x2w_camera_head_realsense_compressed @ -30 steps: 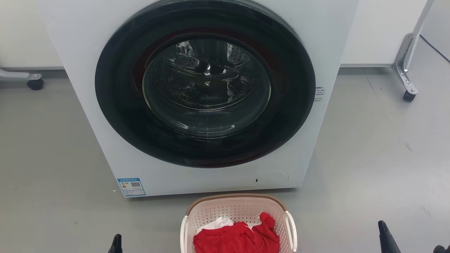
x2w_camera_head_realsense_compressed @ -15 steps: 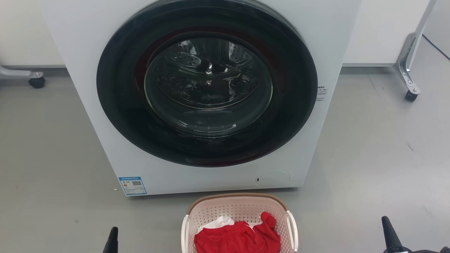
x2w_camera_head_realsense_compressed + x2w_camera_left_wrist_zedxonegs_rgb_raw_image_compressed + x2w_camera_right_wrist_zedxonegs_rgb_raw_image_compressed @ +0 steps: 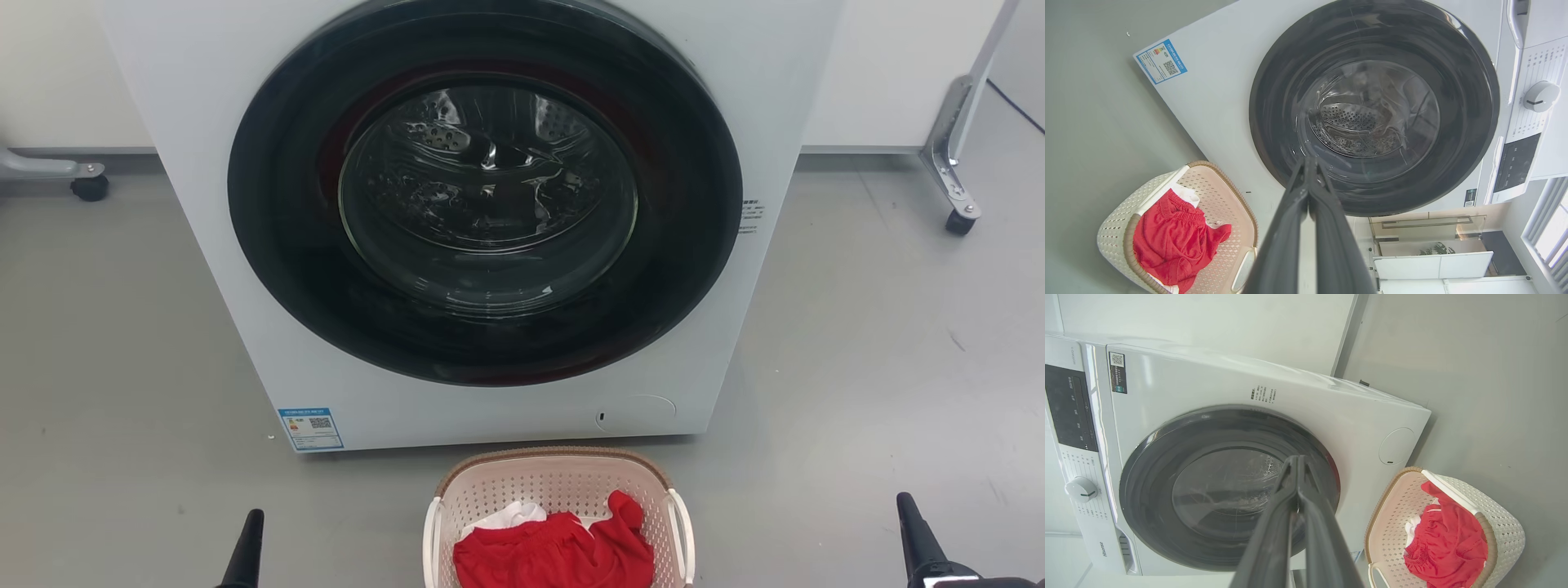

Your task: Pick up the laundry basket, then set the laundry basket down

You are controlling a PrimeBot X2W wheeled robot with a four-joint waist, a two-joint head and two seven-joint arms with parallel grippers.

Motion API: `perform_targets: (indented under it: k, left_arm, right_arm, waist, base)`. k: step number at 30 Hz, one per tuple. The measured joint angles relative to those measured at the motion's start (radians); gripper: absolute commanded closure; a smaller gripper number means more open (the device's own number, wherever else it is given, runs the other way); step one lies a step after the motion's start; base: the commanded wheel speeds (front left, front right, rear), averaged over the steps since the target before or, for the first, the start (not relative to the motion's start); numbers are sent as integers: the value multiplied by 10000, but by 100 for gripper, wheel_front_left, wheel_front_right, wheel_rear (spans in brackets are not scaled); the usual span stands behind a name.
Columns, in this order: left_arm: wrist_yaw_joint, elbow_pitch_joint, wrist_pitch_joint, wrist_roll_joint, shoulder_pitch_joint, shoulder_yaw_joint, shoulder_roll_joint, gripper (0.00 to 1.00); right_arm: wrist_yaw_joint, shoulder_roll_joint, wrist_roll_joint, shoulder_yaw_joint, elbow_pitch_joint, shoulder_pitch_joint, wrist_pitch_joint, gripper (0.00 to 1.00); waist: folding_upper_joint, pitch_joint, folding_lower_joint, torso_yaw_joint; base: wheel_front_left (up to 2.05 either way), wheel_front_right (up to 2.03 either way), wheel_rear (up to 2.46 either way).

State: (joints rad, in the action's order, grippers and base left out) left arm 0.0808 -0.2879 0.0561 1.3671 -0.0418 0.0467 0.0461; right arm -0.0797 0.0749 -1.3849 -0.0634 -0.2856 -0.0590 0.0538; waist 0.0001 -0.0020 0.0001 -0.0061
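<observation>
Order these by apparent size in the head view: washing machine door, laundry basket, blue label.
1. washing machine door
2. laundry basket, partly cut by the bottom edge
3. blue label

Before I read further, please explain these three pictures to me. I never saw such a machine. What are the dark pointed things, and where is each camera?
This is a wheeled robot with two arms. One picture comes from its head, looking down at a white washing machine with its round door shut. On the grey floor before it stands the laundry basket, holding a red garment and a white cloth. The dark spikes at the bottom corners are the left gripper and the right gripper. The other two pictures come from wrist cameras, each looking along its own two fingers, so the room appears tilted. In both, the fingers meet at the tips: shut, holding nothing, apart from the basket.
</observation>
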Motion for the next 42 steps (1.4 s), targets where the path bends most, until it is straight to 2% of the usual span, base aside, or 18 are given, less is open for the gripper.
perform_targets:
  k: [18,42]
  left_arm:
    - [431,-82,570,2314,-392,451,-33,100]
    - [431,-84,570,2334,-392,451,-36,100]
  right_arm:
    - [-408,-311,-2098,-698,-128,-323,596,100]
    - [-408,-316,-2105,-702,-130,-331,596,100]
  waist:
    - [0,37,0,61]
    - [0,37,0,61]
  base:
    - [0,0,0]
    - [0,0,0]
